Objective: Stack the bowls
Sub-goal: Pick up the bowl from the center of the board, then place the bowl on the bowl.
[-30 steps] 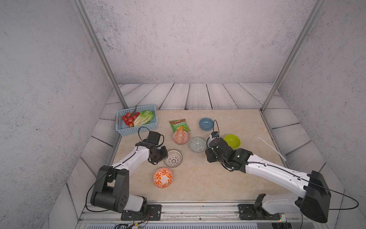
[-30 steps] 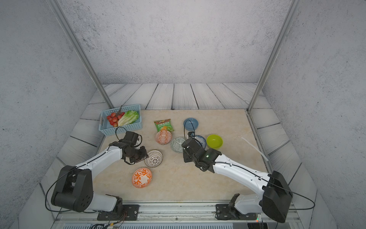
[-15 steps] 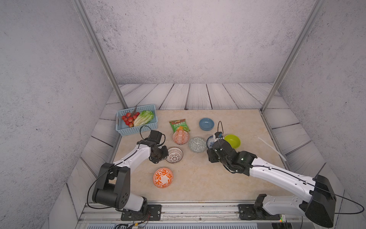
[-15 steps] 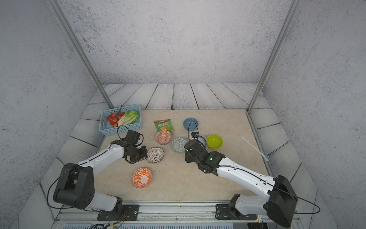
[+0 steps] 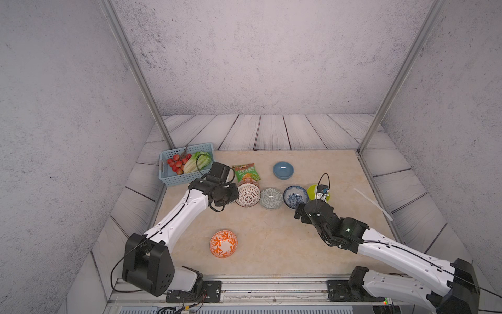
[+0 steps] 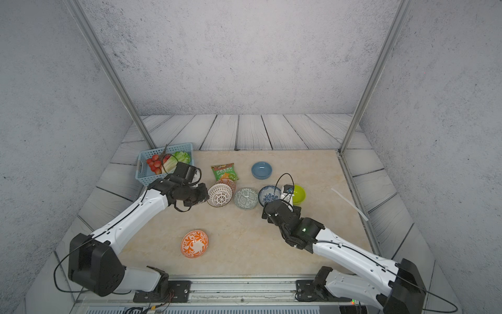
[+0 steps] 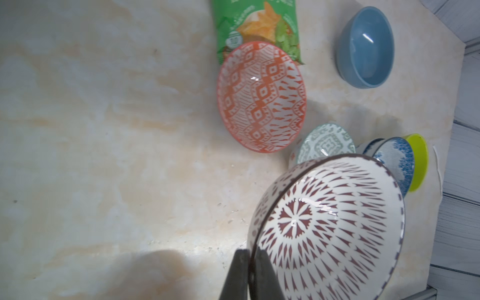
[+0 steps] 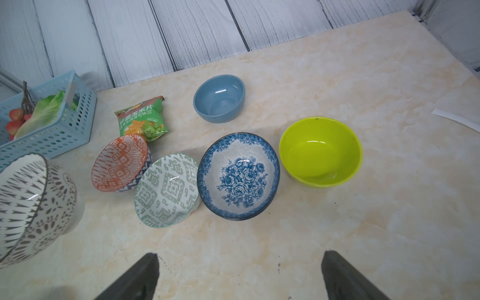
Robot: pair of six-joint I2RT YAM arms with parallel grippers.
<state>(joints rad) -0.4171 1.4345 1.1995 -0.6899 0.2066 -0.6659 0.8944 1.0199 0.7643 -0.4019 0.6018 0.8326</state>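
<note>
Since the left fingers [image 7: 237,275] pinch only the lattice bowl's [image 7: 330,228] rim, it could slip onto the orange bowl [image 7: 259,96] beyond them. The right fingers [image 8: 140,278] gape short of the floral bowl [image 8: 239,179].

White links [image 5: 180,216], black joints [image 5: 148,267], looped black cables [image 5: 325,174]; seemingly one green light [image 5: 348,230].

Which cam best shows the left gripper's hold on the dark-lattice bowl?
Left wrist: the left gripper pinches the dark-lattice bowl at its rim, one finger inside, one outside. Both top views show the bowl at the gripper, but the arm hides the fingers. Right wrist catches only part of the bowl, no fingers.
</note>
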